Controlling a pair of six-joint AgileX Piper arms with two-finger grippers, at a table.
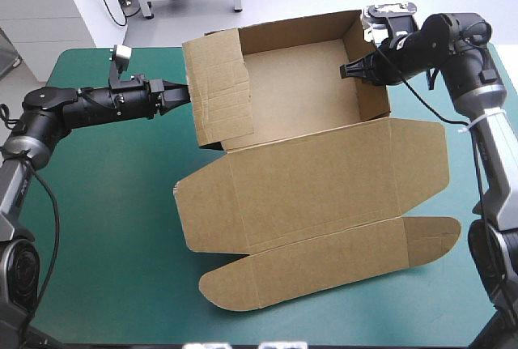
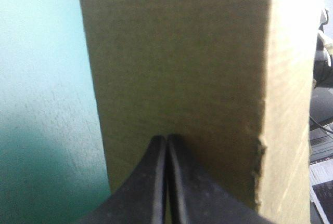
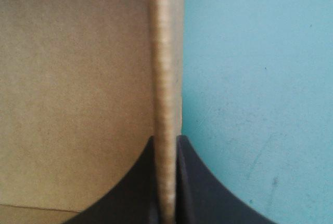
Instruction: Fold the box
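Note:
The brown box (image 1: 299,82) stands at the table's far middle as an open tray with its walls raised. Its lid (image 1: 324,179) lies flat toward the near edge, with rounded flaps at the front. My left gripper (image 1: 188,90) is shut, and its tip rests against the outside of the left wall (image 1: 218,90). In the left wrist view the two black fingers (image 2: 156,182) meet in a point right at that wall (image 2: 182,68). My right gripper (image 1: 344,71) is shut on the top edge of the right wall (image 1: 374,102). One finger is inside the tray and one outside (image 3: 166,141).
The teal-green cover (image 1: 105,203) is bare to the left of the box and along the near left corner. A narrow bare strip (image 1: 461,146) lies between the lid and the table's right edge. The lid's front flap reaches close to the near edge.

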